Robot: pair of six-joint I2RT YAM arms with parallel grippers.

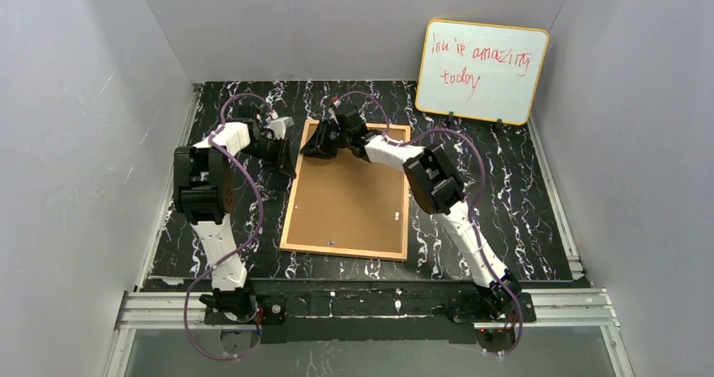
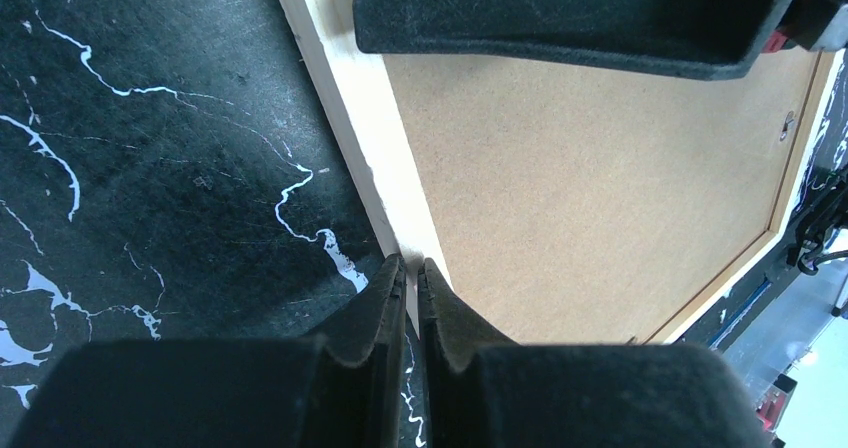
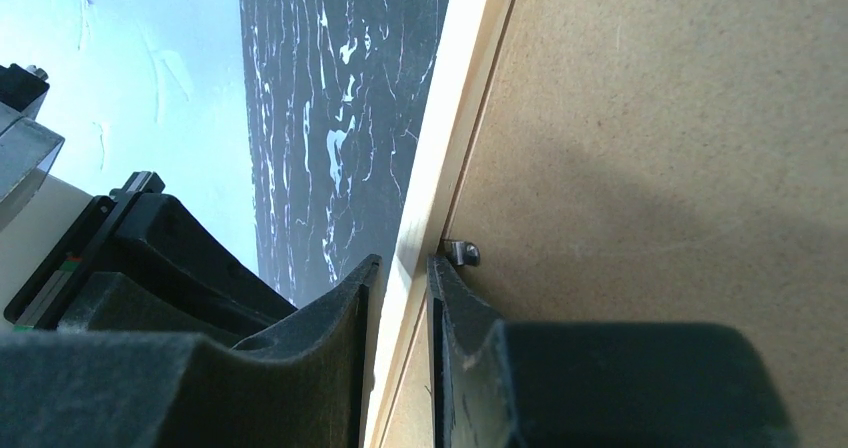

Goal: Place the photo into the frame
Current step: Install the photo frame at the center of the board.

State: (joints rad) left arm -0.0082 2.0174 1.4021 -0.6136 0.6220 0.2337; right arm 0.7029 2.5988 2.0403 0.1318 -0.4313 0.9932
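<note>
The frame (image 1: 345, 200) lies face down on the black marbled table, its brown fibreboard back up. The photo is hidden or out of view. My left gripper (image 1: 286, 154) is at the frame's left edge. In the left wrist view its fingertips (image 2: 411, 264) are pinched together on the light wooden rail (image 2: 350, 108). My right gripper (image 1: 316, 146) is at the same left edge, next to the left one. In the right wrist view it (image 3: 404, 260) is shut astride the frame's rail (image 3: 455, 98), beside a small metal clip (image 3: 462, 253).
A whiteboard (image 1: 482, 71) with red handwriting leans on the back wall at the far right. Grey walls close in the table on the left, right and back. Small metal clips (image 1: 395, 216) sit on the back panel. The right gripper's finger (image 2: 580, 18) shows in the left wrist view.
</note>
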